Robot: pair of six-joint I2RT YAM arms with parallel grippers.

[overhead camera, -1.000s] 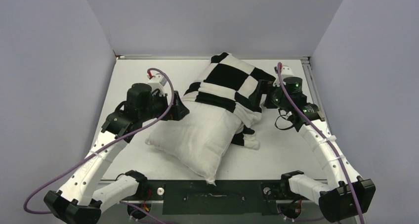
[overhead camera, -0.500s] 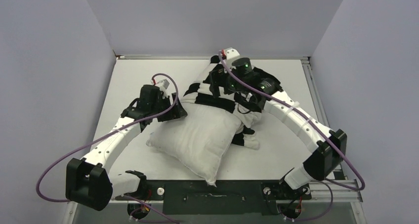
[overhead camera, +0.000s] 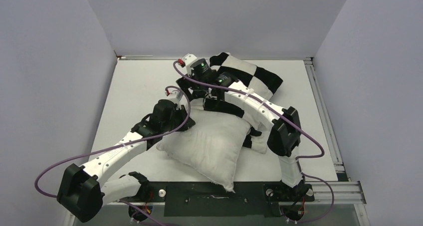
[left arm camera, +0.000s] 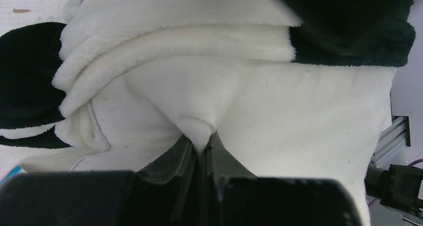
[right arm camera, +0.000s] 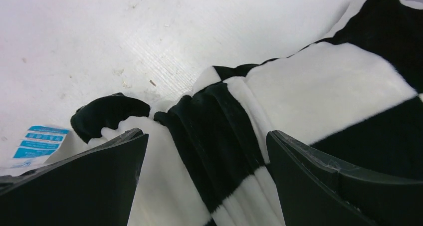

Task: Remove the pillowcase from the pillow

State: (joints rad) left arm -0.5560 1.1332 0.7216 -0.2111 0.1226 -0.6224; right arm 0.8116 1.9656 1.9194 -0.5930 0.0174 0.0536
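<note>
Left gripper (left arm camera: 202, 148) clamps a fold of the plump plain white pillow (left arm camera: 299, 116). Right gripper (right arm camera: 205, 136), wide open and empty, should seize only the bunched black-and-white checkered fleece pillowcase (right arm camera: 319, 81).

Two robot arms work at one white table (overhead camera: 134, 81): the left arm (overhead camera: 119, 148) and the right arm (overhead camera: 259, 111). Each ends in a single two-finger gripper, making two in all, the left gripper (left arm camera: 202, 145) and the right gripper (right arm camera: 204, 146). On the table are one plain white pillow (overhead camera: 209, 143) and one black-and-white checkered pillowcase (overhead camera: 249, 76). There are two purple cables, the left cable (overhead camera: 75, 157) and the right cable (overhead camera: 323, 148). One blue printed label (right arm camera: 39, 142) shows.
</note>
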